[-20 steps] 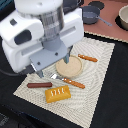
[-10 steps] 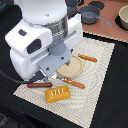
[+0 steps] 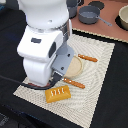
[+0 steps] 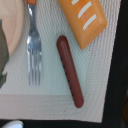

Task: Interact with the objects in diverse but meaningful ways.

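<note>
1. Filling the exterior view's left, the big white Franka arm body [image 3: 42, 47] hangs over the pale woven placemat [image 3: 100, 70]; its gripper is hidden behind its own housing, so whether the fingers are spread or pressed together cannot be told.
2. Just right of the arm's base, at the near edge of the mat, lies the yellow-orange bread loaf with white score marks [image 3: 57, 93], lying flat on the weave.
3. Beyond the loaf, an orange-handled utensil [image 3: 73, 83] lies slantwise on the mat, and a round tan plate [image 3: 75, 66] sits partly under the arm.
4. Farther right, a second orange-handled utensil [image 3: 88, 58] rests beside the plate's far rim.
5. At the top, right of centre, on the brown surface off the mat, stands a grey pot with a long handle [image 3: 89, 15].
6. The wrist view looks straight down on the mat: a silver fork with an orange handle [image 4: 33, 45] lies next to the plate's edge, the thin reddish-brown sausage [image 4: 69, 70] lies alongside it but apart, and one end of the sausage is near the loaf's corner [image 4: 85, 20]. A fingertip shows at the left edge of this view.
</note>
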Tool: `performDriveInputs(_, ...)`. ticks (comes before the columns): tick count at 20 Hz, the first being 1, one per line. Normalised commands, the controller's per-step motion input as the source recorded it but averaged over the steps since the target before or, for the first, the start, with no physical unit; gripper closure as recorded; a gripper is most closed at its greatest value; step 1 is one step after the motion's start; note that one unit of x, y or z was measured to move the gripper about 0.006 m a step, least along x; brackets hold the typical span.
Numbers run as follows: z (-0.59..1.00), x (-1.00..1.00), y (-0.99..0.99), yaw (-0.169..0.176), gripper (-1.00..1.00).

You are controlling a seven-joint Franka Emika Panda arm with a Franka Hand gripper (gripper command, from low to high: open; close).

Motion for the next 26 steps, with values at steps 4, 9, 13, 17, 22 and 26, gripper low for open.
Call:
performDriveInputs(4,0.02,0.28,-0.24,0.14,-1.0)
performDriveInputs(9,0.01,0.4,-0.31,0.099,-1.0)
performDriveInputs(13,0.01,0.58,-0.41,0.01,-1.0)
performDriveInputs(17,-0.01,0.58,-0.4,0.0,-1.0)
performDriveInputs(22,-0.05,0.56,-0.31,0.0,-1.0)
performDriveInputs(26,-0.15,0.35,-0.15,0.0,-1.0)
